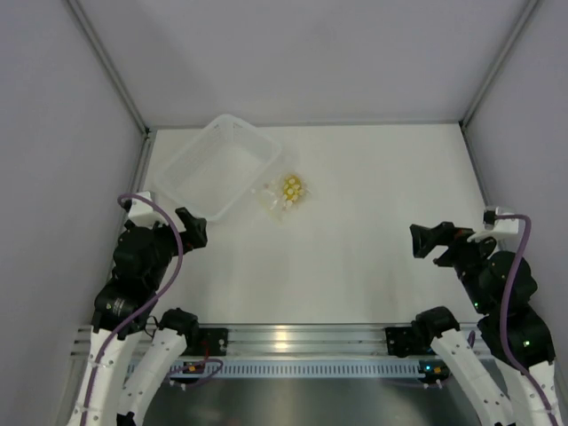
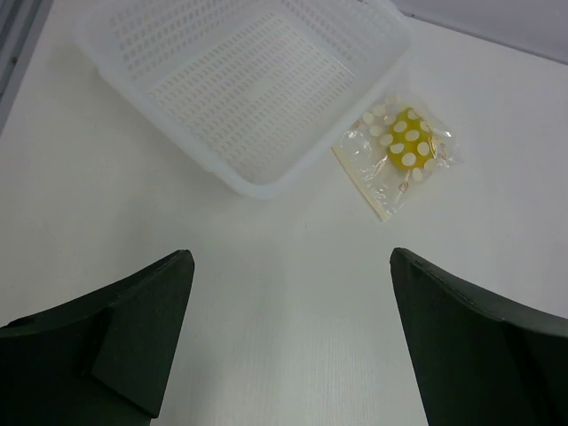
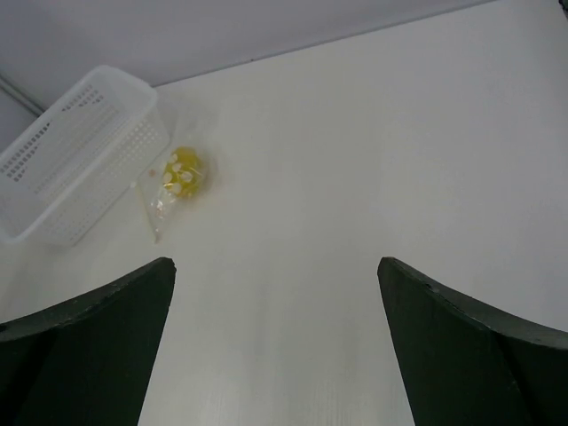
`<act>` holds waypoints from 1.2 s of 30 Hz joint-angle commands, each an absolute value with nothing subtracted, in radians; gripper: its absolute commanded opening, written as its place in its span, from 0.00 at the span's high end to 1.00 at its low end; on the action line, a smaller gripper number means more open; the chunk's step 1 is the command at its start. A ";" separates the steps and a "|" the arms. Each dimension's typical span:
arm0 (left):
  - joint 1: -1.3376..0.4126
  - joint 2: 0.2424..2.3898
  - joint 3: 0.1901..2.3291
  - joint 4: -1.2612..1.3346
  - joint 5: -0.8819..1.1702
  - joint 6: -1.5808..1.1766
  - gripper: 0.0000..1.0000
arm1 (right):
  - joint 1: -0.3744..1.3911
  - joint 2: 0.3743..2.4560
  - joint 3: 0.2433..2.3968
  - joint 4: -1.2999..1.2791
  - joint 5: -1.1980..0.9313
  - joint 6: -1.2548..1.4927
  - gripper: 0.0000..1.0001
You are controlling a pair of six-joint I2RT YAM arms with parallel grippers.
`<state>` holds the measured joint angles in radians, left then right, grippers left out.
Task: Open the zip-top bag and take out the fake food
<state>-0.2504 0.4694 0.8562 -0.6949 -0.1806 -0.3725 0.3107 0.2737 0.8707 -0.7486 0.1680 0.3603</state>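
The zip-top bag (image 1: 282,196) lies flat on the white table, just right of the basket. It is clear and crinkly with pale dots, and also shows in the left wrist view (image 2: 390,160) and the right wrist view (image 3: 170,191). The yellow fake food (image 1: 292,188) sits inside it, seen too in the left wrist view (image 2: 408,146) and the right wrist view (image 3: 184,169). My left gripper (image 1: 194,227) is open and empty, near left of the bag. My right gripper (image 1: 429,242) is open and empty, far to the right.
A translucent white basket tray (image 1: 222,164) stands at the back left, tilted, its corner close to the bag; it also shows in the left wrist view (image 2: 240,80). Grey walls enclose the table. A metal rail (image 1: 293,342) runs along the near edge.
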 commanded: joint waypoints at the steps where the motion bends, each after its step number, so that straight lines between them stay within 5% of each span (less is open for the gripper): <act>1: -0.252 0.483 0.853 -0.640 -0.179 -0.374 0.02 | 0.299 0.247 0.870 -0.742 0.184 0.362 0.01; 8: -0.252 0.483 0.853 -0.641 -0.181 -0.376 0.02 | 0.299 0.245 0.769 -0.626 0.014 0.454 0.01; 15: -0.252 0.488 0.850 -0.640 -0.176 -0.376 0.02 | 0.301 0.351 0.345 -0.003 -0.383 0.807 0.02; 23: -0.252 0.525 0.853 -0.638 -0.153 -0.371 0.02 | 0.570 0.857 0.244 0.582 -0.103 0.876 0.08; 36: -0.252 0.523 0.850 -0.640 -0.161 -0.373 0.02 | 0.798 1.728 0.590 1.111 0.118 0.968 0.29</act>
<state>-0.2504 0.5201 0.8543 -0.6910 -0.1688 -0.3725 0.7731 1.6428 0.4797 0.8909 0.0574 0.9428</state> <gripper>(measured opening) 0.983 0.717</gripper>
